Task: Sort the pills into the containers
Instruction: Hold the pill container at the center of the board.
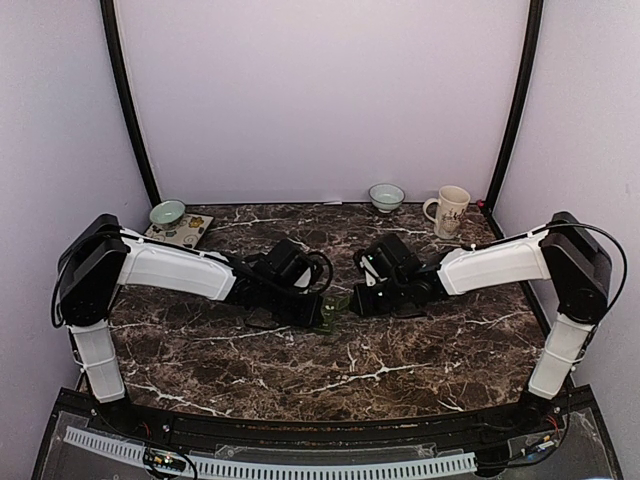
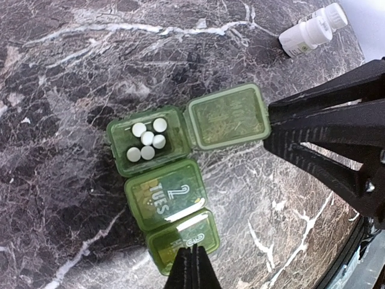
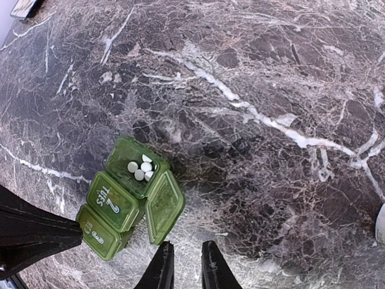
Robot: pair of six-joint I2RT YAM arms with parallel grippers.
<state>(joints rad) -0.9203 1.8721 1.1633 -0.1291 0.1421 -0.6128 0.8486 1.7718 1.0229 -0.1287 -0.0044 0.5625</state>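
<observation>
We see the green pill box (image 1: 337,301) lying near the middle of the marble surface (image 1: 300,370), between the two pincers. It has three compartments in a row. The end compartment (image 2: 146,142) is open and holds six white round pills (image 2: 147,139), and its lid (image 2: 227,116) is folded out flat to the side. The middle compartment, marked "2 TUES" (image 2: 165,195), is closed, and so is the one at the other end (image 2: 183,238).

The left pincer (image 2: 192,268) is pressed together. Its tip sits over the closed end compartment, and we cannot tell whether it touches or grips the box. The right pincer (image 3: 185,244) is slightly spread and holds nothing, hovering just beside the folded-out lid.

Two white pill bottles stand upright, well apart from the box. A mug (image 1: 449,211) stands at the far right corner, with a small bowl (image 1: 386,196) near it along the far edge.
</observation>
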